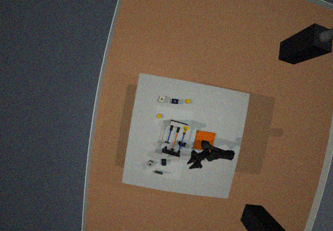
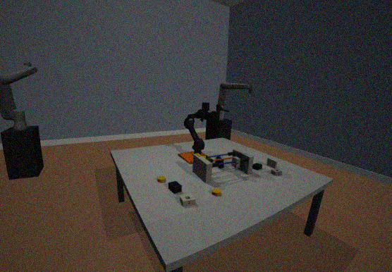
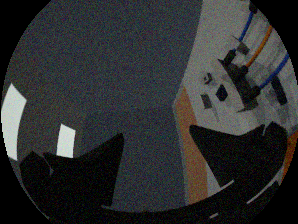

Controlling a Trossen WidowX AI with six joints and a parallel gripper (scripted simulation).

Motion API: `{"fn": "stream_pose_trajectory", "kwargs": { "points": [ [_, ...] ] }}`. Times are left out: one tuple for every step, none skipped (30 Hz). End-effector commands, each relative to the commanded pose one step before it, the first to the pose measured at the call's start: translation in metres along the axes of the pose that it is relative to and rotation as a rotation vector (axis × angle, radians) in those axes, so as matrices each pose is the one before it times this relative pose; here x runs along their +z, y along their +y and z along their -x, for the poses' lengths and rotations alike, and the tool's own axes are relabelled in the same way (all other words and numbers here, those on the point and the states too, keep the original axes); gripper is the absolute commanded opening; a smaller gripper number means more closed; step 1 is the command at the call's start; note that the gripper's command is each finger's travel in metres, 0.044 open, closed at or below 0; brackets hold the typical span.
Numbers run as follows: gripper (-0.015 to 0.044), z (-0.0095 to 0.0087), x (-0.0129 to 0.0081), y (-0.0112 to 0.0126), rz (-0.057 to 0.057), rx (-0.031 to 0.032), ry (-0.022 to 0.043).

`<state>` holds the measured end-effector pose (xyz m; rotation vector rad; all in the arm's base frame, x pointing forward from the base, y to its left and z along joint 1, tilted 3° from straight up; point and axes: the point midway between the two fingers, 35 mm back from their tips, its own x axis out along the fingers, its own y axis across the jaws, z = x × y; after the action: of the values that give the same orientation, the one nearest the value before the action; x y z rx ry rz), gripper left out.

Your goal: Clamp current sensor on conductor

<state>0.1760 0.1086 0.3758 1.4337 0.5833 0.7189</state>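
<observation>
A dark object (image 1: 182, 144) (image 2: 219, 163) (image 3: 279, 90), apparently the sensor, is low by the conductors. Its jaws and arrow are too small to read. In the wrist view it shows apart from the nearest blue conductor (image 1: 182, 139) (image 3: 274, 73). A yellow marker (image 1: 185, 128) (image 2: 200, 155) sits at one end of that conductor; its lettering is unreadable. An orange conductor (image 1: 175, 138) (image 3: 259, 50) and another blue conductor (image 1: 169, 136) (image 3: 246, 27) run beside it. My gripper (image 1: 189, 165) (image 2: 224, 109) (image 3: 157, 133) is open and empty, raised high above the table, off to the side of the conductors.
The conductors run between two upright panels (image 2: 201, 168) (image 2: 244, 161). An orange plate (image 1: 205, 136) (image 2: 185, 156) lies at my arm's base. Dark blocks (image 1: 175, 101) (image 1: 163, 162), pale blocks (image 1: 162, 99) (image 1: 150, 163) and yellow discs (image 1: 188, 101) (image 1: 159, 116) lie on the table.
</observation>
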Motion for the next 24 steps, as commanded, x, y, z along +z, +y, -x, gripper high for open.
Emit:
{"fn": "stream_pose_trajectory", "kwargs": {
  "points": [
    [0.0426, -0.00068, 0.00209, -0.00045, 0.0159, -0.00025, -0.00866],
    [0.044, -0.00203, 0.00621, -0.00148, 0.0478, -0.00163, -0.02595],
    [0.044, -0.0034, 0.01005, -0.00306, 0.0798, -0.00562, -0.04297],
    [0.044, -0.00422, 0.01154, -0.0048, 0.0968, -0.01161, -0.05123],
    [0.044, -0.00437, 0.01064, -0.006, 0.0969, -0.01676, -0.0498],
    [0.044, -0.0045, 0.00962, -0.00705, 0.097, -0.02173, -0.04784],
    [0.044, -0.0046, 0.0085, -0.00796, 0.0971, -0.02647, -0.0454],
    [0.044, -0.00468, 0.0073, -0.00871, 0.0972, -0.03093, -0.04249],
    [0.044, -0.00473, 0.00604, -0.0093, 0.0973, -0.03507, -0.03915],
    [0.044, -0.00475, 0.00474, -0.00972, 0.0975, -0.03885, -0.03541],
    [0.044, -0.0047, 0.00348, -0.01028, 0.0973, -0.04357, -0.03154],
    [0.044, -0.00469, 0.00214, -0.0103, 0.0976, -0.04617, -0.02697],
    [0.044, -0.00325, 0.0006, -0.00684, 0.0669, -0.0323, -0.01569],
    [0.044, -0.00277, 0.00003, -0.00571, 0.0571, -0.0281, -0.01162],
    [0.044, -0.00272, -0.00038, -0.00557, 0.0569, -0.02853, -0.00992],
    [0.044, -0.00268, -0.00076, -0.00543, 0.0567, -0.02893, -0.00823],
    [0.044, -0.00262, -0.00112, -0.00524, 0.0562, -0.02905, -0.00648],
    [0.044, -0.00261, -0.00149, -0.00514, 0.0569, -0.02972, -0.00486],
    [0.044, -0.00259, -0.00185, -0.00502, 0.0577, -0.03029, -0.00316],
    [0.044, -0.00255, -0.0022, -0.00484, 0.058, -0.03057, -0.00139],
    [0.044, -0.00178, -0.00176, -0.00324, 0.0408, -0.02151, 0.0001],
    [0.044, -0.00106, -0.00114, -0.00188, 0.0245, -0.01289, 0.00048],
    [0.044, -0.00035, -0.0004, -0.00061, 0.0082, -0.0043, 0.00023],
    [0.044, 0.0, 0.0, 0.0, 0.0, 0.0, 0.0]
  ]
}}
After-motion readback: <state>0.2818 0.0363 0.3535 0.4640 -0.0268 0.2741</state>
